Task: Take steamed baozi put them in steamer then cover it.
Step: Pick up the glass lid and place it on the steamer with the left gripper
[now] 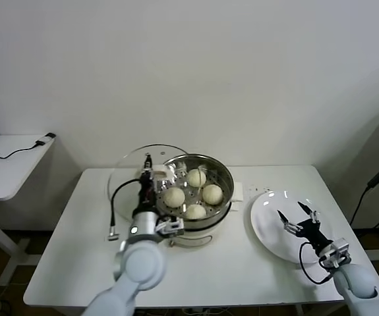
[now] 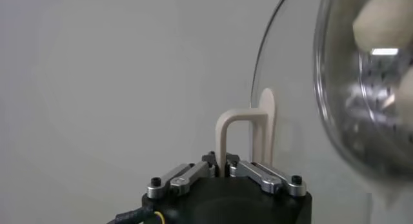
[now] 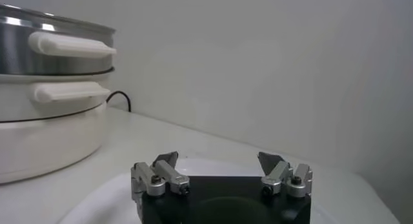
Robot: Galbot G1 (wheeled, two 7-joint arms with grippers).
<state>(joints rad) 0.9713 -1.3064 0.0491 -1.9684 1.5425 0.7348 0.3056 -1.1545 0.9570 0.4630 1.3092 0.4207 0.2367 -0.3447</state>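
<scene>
The shiny steamer (image 1: 223, 172) stands mid-table on its white pot base (image 3: 45, 135) and holds several cream-white baozi (image 1: 173, 196). My left gripper (image 1: 149, 176) is shut on the cream bar handle (image 2: 242, 125) of the glass cover (image 1: 128, 168). The cover is tilted on edge at the steamer's left rim. Through its glass (image 2: 361, 115) a baozi (image 2: 387, 19) shows. My right gripper (image 1: 298, 214) hovers open and empty over the bare white plate (image 1: 268, 227) on the right. In the right wrist view it (image 3: 219, 161) faces the back wall.
The white table (image 1: 242, 276) reaches the wall behind. A side desk (image 1: 11, 164) with cables stands far left. A black cable (image 1: 374, 184) hangs at the right. The pot's white side handles (image 3: 71, 44) stick out toward the plate.
</scene>
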